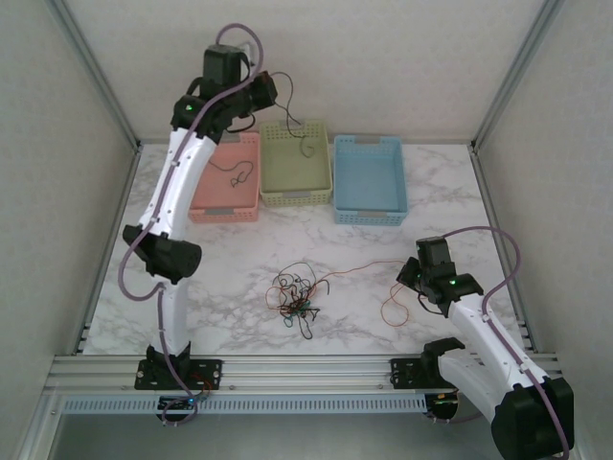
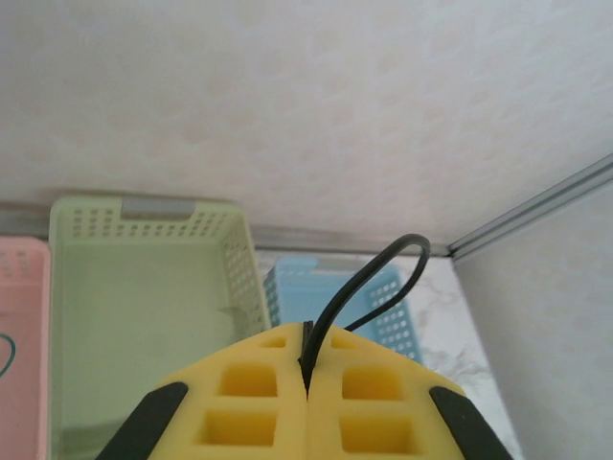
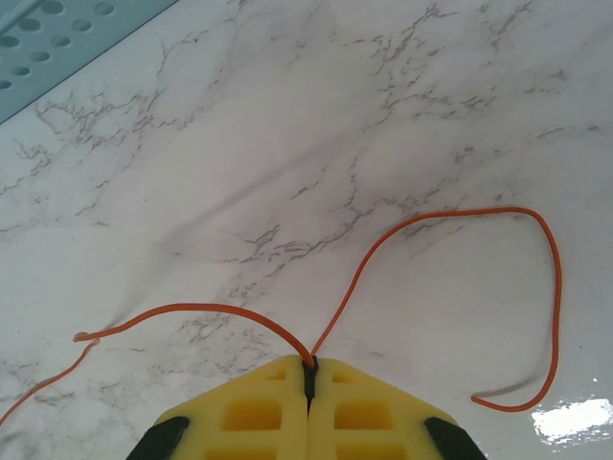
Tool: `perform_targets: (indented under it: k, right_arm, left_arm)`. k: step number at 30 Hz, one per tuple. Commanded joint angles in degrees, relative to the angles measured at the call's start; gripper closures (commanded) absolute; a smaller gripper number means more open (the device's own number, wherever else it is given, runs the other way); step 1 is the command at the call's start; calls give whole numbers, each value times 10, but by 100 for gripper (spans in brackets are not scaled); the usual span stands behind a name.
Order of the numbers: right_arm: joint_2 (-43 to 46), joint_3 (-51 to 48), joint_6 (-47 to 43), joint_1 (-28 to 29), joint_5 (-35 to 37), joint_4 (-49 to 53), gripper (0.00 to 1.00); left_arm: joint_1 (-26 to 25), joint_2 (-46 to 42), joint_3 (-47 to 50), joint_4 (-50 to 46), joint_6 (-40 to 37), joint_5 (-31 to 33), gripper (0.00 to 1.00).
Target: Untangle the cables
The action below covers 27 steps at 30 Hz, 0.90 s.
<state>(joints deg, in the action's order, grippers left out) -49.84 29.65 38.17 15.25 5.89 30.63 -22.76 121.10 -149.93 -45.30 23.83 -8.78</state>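
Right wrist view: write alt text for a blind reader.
The yellow right claw is shut on a thin red-orange cable, which trails left and loops right over the white marble table. A blue basket corner shows at top left.

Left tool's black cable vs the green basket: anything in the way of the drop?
Nothing visible. The left tool is shut on the black cable and hangs above the green basket. In the top view the cable dangles toward the basket, with only open air between them.
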Motion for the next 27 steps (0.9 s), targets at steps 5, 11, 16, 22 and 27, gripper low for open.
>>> perform_targets:
  k: [5,11,16,22,27]
  right_arm:
    - [4,-6,-7,-3,-4,-7,100]
    - [3,-6,-7,-3,-5,-7,100]
    - [5,-6,-7,-2,-5,-7,100]
    - [5,-6,-8,-3,-7,-7,100]
    - [6,-6,-8,-2,-7,-8,100]
  left_arm:
    - [3,17,15,4,13,-45,100]
    - [-3,59,16,-6,14,-53,100]
    - [-5,67,17,-15,4,-45,100]
    - [-1,64,54,-27,-9,-10,100]
    - [12,87,72,-27,-2,-15,100]
